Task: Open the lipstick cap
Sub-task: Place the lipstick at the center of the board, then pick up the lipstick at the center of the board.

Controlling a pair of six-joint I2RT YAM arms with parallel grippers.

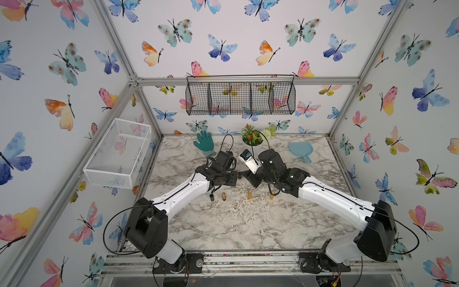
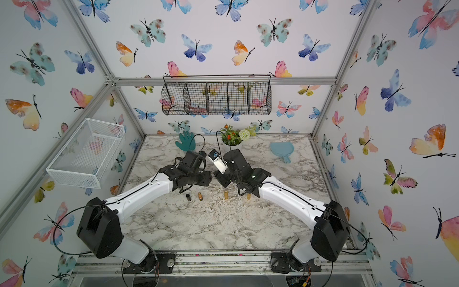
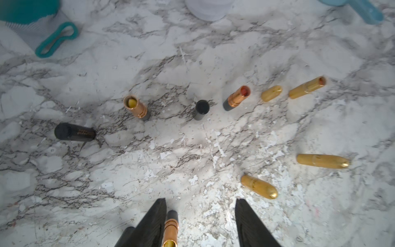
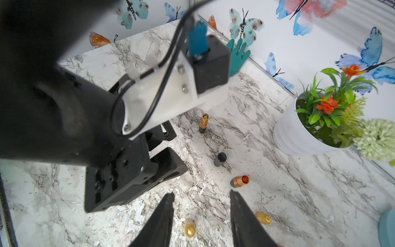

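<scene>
The desk (image 1: 236,223), a marble-print slab flecked with chipped white patches, fills the lower middle of both top views. At the left of the frame a white mesh basket (image 1: 109,177), rectangular and fine-gridded, hangs on the wall; only wallpaper shows through it. At upper centre a black wire basket (image 1: 240,95) is split by wire dividers into compartments, again with only butterfly wallpaper behind the grid. At the right of the right wrist view a round white pot (image 4: 299,136) holds plastic greenery with orange blooms and a pale pompom flower.

My left hand (image 3: 200,201) is spread at the bottom edge of its wrist view. Between its fingers, just beside the left-of-frame one, is the lipstick (image 3: 171,228): copper tube, black base, yellow stick bared, cap off. In a top view a black cap (image 1: 211,198), a matte cylinder, stands upright just left of it. My right hand (image 4: 201,192) is spread too, gripping nothing. At the lower right of the left wrist view sits a glossy gold lipstick (image 3: 259,187), bullet-shaped and capped.
</scene>
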